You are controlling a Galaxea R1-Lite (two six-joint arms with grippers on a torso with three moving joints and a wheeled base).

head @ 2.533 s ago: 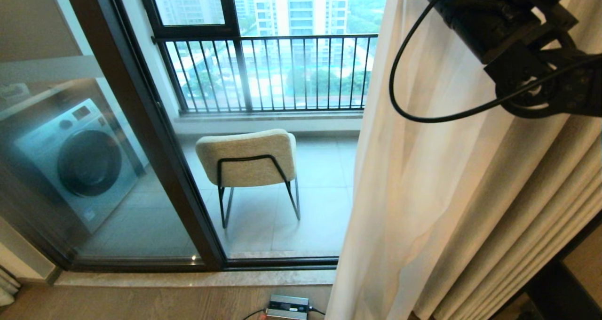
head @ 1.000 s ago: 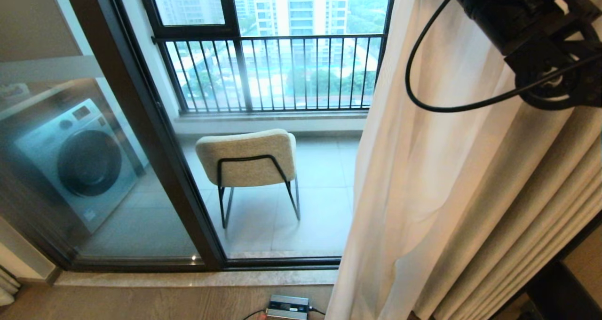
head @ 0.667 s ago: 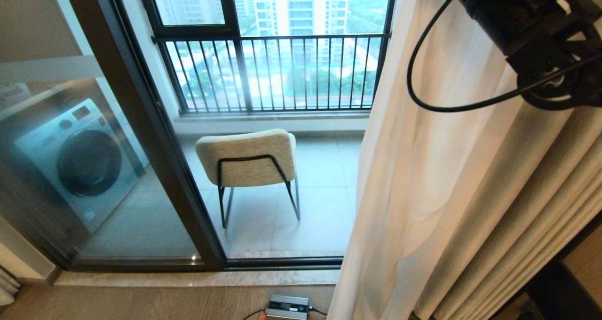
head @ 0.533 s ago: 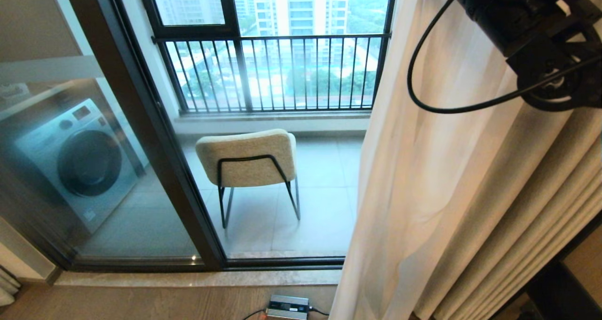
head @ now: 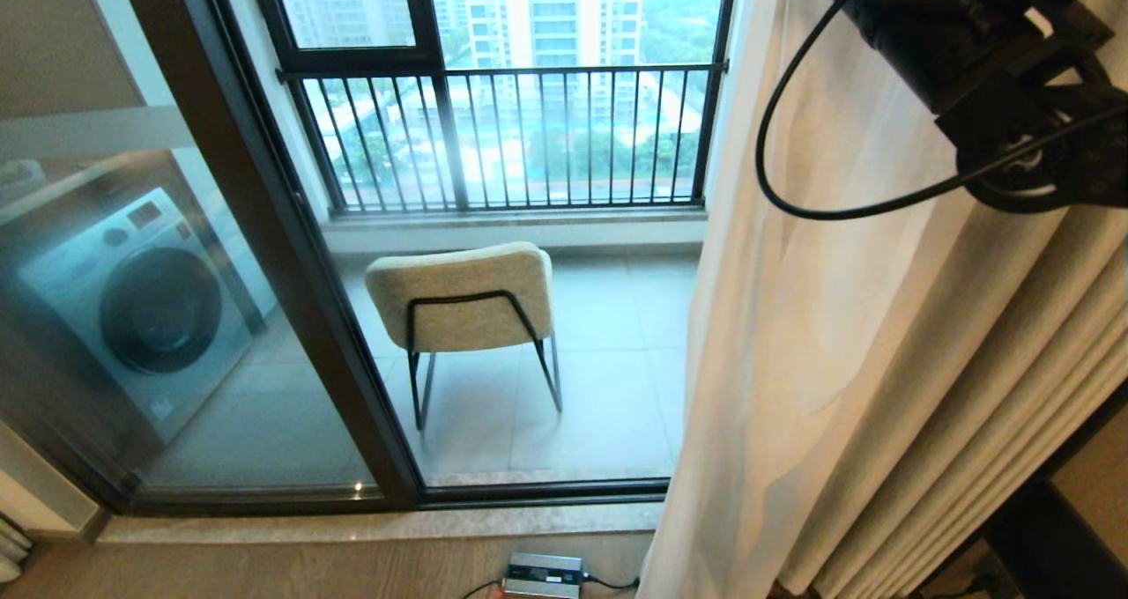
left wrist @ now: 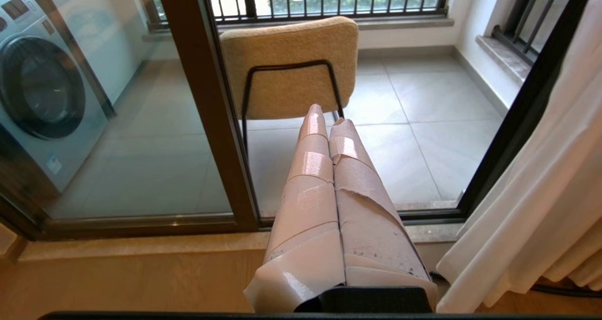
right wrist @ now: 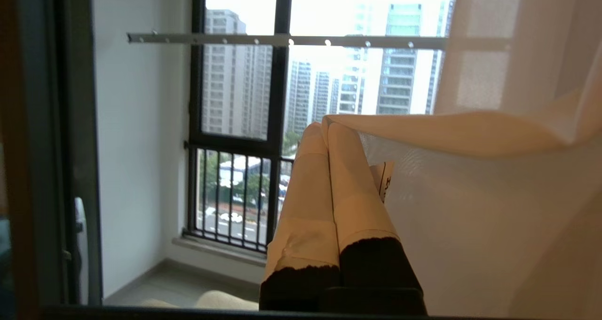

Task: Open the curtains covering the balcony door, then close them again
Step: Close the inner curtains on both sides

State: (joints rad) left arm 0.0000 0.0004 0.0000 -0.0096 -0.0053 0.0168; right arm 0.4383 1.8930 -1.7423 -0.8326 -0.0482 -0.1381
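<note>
The curtains are bunched at the right: a sheer white panel (head: 793,317) in front, thick cream drapes (head: 1013,388) behind. The balcony door (head: 291,273), clear glass in a dark frame, stands uncovered at left and centre. My right arm (head: 969,44) reaches high against the fabric. In the right wrist view the right gripper (right wrist: 324,122) is shut, and the sheer's hem (right wrist: 470,132) lies over its outer finger. My left gripper (left wrist: 327,115) is shut and empty. It hangs low before the door frame (left wrist: 207,99), apart from the curtains (left wrist: 541,193).
A beige chair (head: 463,299) and a washing machine (head: 132,308) stand on the balcony behind the glass, before a black railing (head: 529,132). A small grey box with cables (head: 542,575) lies on the wooden floor by the sill. Dark furniture (head: 1049,537) is at the lower right.
The curtains' edge has slid further right, uncovering more of the railing and the balcony floor. My right arm has shifted only slightly, and the whole view has shifted a little.
</note>
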